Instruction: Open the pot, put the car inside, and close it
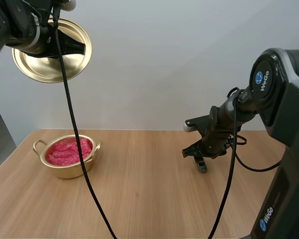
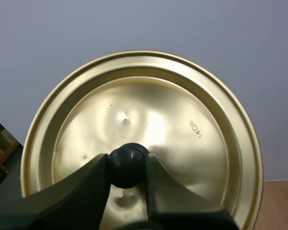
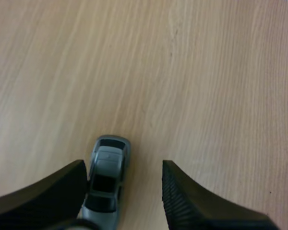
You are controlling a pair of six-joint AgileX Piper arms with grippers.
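Note:
A gold pot (image 1: 70,152) stands open at the table's left, with pink material (image 1: 69,151) inside it. Its gold lid (image 1: 52,51) hangs high above the pot, tilted, with my left gripper (image 2: 127,167) shut on the lid's black knob (image 2: 128,164). The lid's face (image 2: 173,124) turns toward the wrist camera. A small grey toy car (image 3: 105,182) lies on the wood between the fingers of my right gripper (image 3: 125,184), close to one finger (image 3: 62,184). That gripper (image 1: 200,162) is open, low over the table right of centre, and the car (image 1: 202,167) is just under it.
The wooden table (image 1: 139,189) stretches bare between the pot and my right gripper. A plain wall rises behind it. My right arm's base (image 1: 284,199) stands at the right edge.

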